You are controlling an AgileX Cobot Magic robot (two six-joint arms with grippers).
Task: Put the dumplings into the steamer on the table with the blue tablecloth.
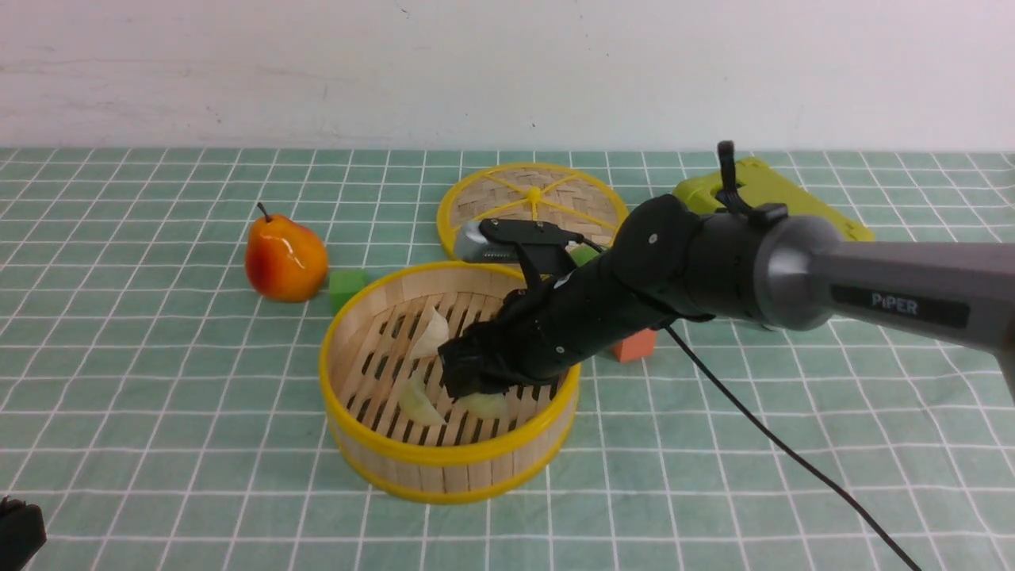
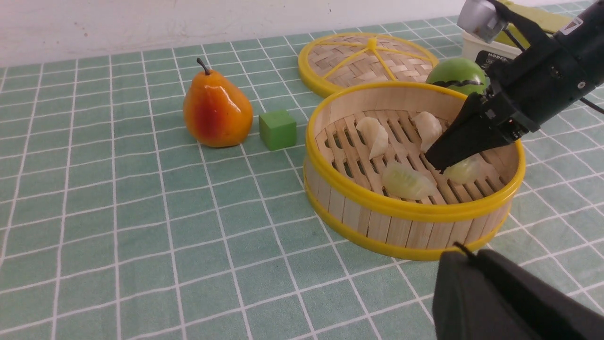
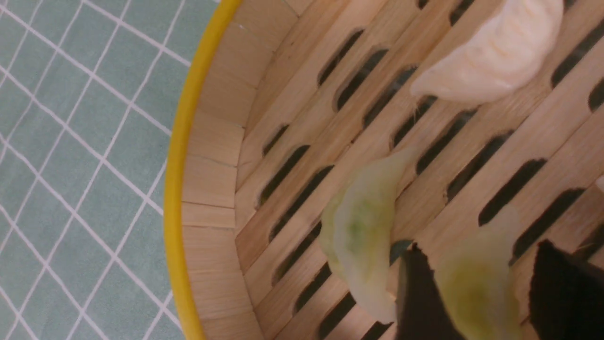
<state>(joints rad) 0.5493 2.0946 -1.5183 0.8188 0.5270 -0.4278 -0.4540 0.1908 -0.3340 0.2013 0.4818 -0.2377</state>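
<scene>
The steamer (image 1: 444,456) stands on the blue tablecloth (image 1: 158,396) near the table's middle. In it lie two cream-white dumplings (image 2: 373,134) (image 2: 427,127) and a yellow-green one (image 2: 406,182). My right gripper (image 1: 468,381) reaches down into the basket. It is open, and a second yellow-green dumpling (image 3: 476,288) lies on the slats between its fingers (image 3: 415,293), with a gap to the far finger. My left gripper (image 2: 465,252) is shut and empty. It is held high, off to the near left of the steamer.
An orange pear (image 1: 285,258) and a green cube (image 1: 346,287) sit left of the steamer. Behind it are the flat woven lid (image 1: 533,202), a green ball (image 2: 455,75), an orange block (image 1: 634,345) and a yellow-green box (image 1: 761,190). A black cable (image 1: 777,448) trails right.
</scene>
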